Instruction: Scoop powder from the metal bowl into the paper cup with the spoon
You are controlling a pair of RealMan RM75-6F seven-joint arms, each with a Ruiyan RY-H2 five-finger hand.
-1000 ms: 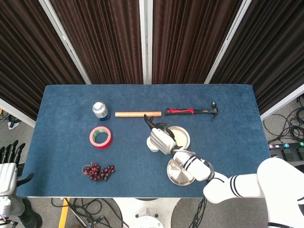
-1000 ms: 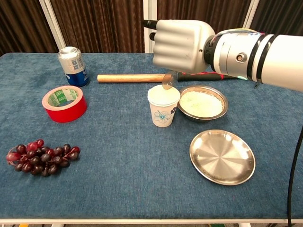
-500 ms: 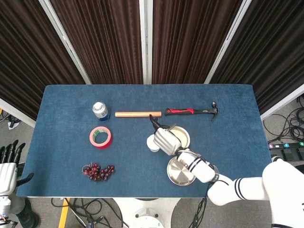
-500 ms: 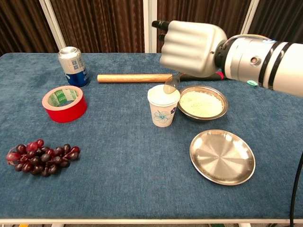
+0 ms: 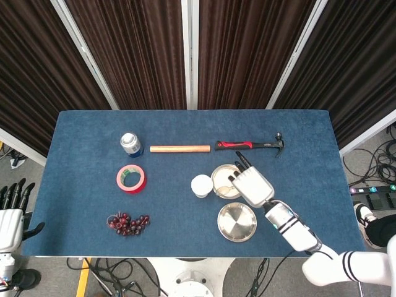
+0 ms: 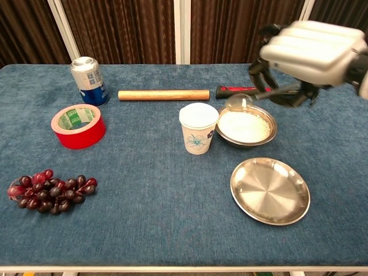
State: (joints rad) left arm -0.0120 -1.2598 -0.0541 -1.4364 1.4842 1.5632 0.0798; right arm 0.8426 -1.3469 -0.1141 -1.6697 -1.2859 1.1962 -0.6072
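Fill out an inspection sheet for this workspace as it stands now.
Surface: blue cloth table.
Job's things: paper cup upright beside the metal bowl of powder; spoon over the bowl.
Clutter: empty steel plate, red tape roll, grapes, can, wooden rod, hammer.
Hands: right hand holds the spoon; left hand off the table, fingers apart.
Cables: on the floor.
Surroundings: dark curtains.
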